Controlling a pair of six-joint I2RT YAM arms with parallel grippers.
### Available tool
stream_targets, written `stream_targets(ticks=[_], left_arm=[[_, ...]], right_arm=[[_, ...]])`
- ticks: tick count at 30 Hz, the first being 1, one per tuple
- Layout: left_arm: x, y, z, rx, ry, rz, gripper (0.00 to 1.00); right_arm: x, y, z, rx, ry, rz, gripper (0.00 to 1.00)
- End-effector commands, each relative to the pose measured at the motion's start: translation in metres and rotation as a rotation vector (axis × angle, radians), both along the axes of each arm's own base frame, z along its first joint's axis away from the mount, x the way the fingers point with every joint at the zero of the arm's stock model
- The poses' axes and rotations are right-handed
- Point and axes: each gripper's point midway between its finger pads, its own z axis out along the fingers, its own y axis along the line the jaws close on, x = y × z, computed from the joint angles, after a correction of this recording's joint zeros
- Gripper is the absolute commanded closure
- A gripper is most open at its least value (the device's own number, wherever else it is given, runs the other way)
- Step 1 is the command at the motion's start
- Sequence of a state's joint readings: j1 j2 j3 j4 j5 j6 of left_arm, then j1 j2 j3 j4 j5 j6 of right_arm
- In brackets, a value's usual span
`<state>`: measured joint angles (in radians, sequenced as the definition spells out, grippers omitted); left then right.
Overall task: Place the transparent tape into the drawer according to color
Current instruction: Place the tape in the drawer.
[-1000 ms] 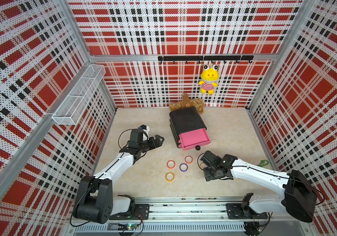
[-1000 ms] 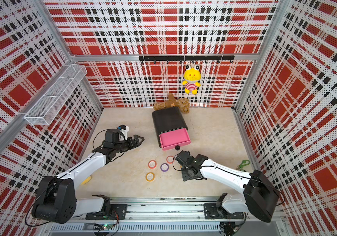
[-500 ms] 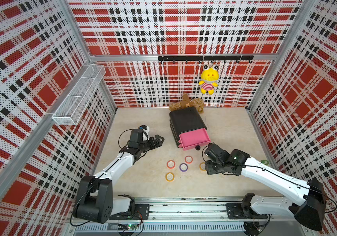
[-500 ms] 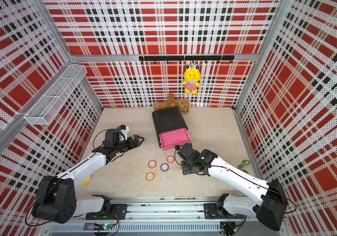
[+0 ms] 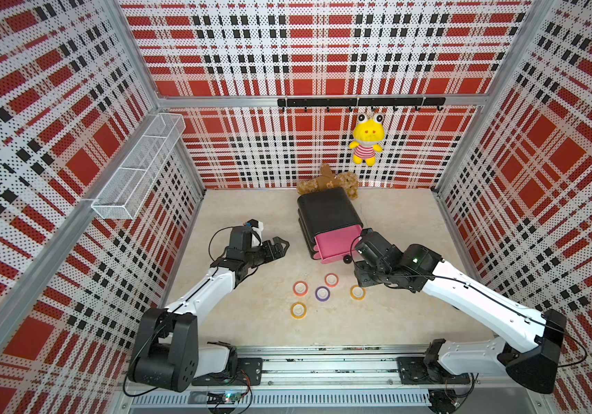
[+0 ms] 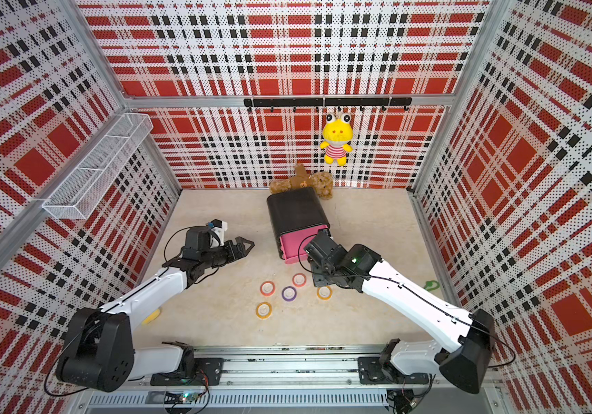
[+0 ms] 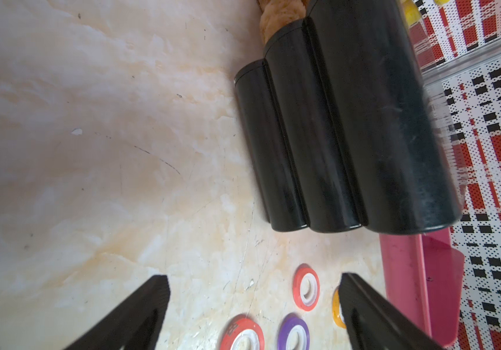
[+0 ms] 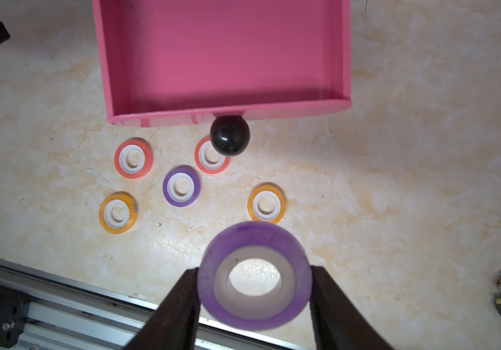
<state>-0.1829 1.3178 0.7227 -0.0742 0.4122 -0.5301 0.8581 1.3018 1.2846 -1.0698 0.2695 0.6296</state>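
- While the right end effector (image 8: 253, 272) is clamped across the outer rim of the held purple ring (image 8: 253, 236), clear of the desk (image 8: 410, 169), this is a carry-and-drop, no regrasp needed.
- Just ahead and below it, five loose rings lie flat on the desk. Nearest is a yellow-orange ring (image 8: 266, 203), then the second purple ring (image 8: 181, 185) and the other yellow-orange ring (image 8: 118, 213). Past those are a red-orange ring (image 8: 133, 158) and a second red-orange ring (image 8: 213, 169).
- Next out is the black knob (image 8: 229, 135), which overlaps that last ring in the right wrist view.
- Behind the knob is the pink drawer (image 8: 103, 60), pulled out and empty as far as shown.
- To do it well, keep enough height to pass over the knob and front wall. Advance until the ring is fully inside the walls, come down close to the tray floor, then release. Dropping from height risks a bounce or a roll-out.
- The second purple ring should go in the same drawer.
- Farthest is the left end effector (image 5: 282, 246), jaws wide and empty, on the other side of the cabinet (image 5: 327, 211) and out of the path.
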Motion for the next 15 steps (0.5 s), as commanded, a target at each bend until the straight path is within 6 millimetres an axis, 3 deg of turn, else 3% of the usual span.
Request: stream_targets(ticks=[1,15], left_arm=[[0.005,-0.004,0.011,-0.013,-0.036,-0.013,0.05],[0.004,-0.005,0.008,-0.011,-0.031,-0.020,0.05]], right_arm=[[0.014,-0.002,0.012,-0.036,-0.040,0.011,0.54],[0.081,0.004,0.024,-0.068,-0.108,0.024,0.54]])
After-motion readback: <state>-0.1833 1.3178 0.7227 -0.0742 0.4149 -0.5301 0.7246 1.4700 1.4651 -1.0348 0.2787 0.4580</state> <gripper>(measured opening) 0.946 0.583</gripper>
